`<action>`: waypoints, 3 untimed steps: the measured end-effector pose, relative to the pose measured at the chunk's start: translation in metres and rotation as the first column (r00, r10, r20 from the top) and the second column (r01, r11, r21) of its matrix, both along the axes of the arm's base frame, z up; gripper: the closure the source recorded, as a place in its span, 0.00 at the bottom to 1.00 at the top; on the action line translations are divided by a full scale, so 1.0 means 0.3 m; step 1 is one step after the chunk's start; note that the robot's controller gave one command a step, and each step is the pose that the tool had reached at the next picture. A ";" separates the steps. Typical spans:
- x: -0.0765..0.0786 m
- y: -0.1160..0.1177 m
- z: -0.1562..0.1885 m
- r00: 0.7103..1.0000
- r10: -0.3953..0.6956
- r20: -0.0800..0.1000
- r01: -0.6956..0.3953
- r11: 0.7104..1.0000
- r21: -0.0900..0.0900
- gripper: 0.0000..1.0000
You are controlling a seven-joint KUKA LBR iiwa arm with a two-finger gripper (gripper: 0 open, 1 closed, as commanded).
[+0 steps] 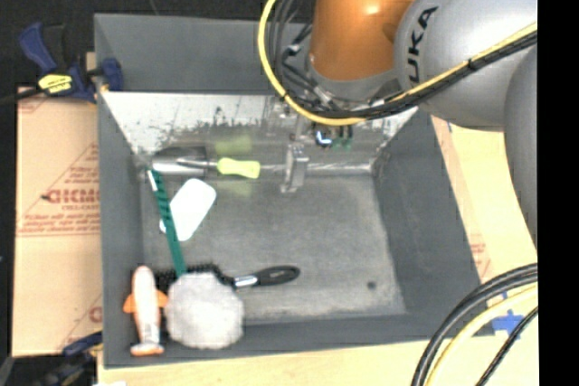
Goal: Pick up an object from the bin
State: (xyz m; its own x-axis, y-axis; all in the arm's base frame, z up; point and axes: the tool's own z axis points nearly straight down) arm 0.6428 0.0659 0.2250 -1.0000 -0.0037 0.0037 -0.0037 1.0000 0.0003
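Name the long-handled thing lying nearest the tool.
The yellow-handled utensil by the far wall, beside the tool; the green stick and black-handled brush lie farther off.

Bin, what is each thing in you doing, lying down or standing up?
Gripper: hanging near the back of the bin.
Yellow-handled tool: lying flat at the back.
Green toothbrush: lying flat, touching the white oval.
White oval: lying flat.
Black brush: lying flat.
Fluffy ball: resting against the brush.
Orange toy: lying down beside the ball.
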 end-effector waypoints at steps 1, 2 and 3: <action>0.004 0.001 0.018 1.000 -0.001 0.008 0.001 1.000 0.002 0.00; -0.058 0.368 -0.455 0.981 0.193 0.012 -0.193 0.981 -0.001 0.00; 0.052 0.467 -0.196 0.839 0.543 0.030 -0.543 0.840 -0.011 0.00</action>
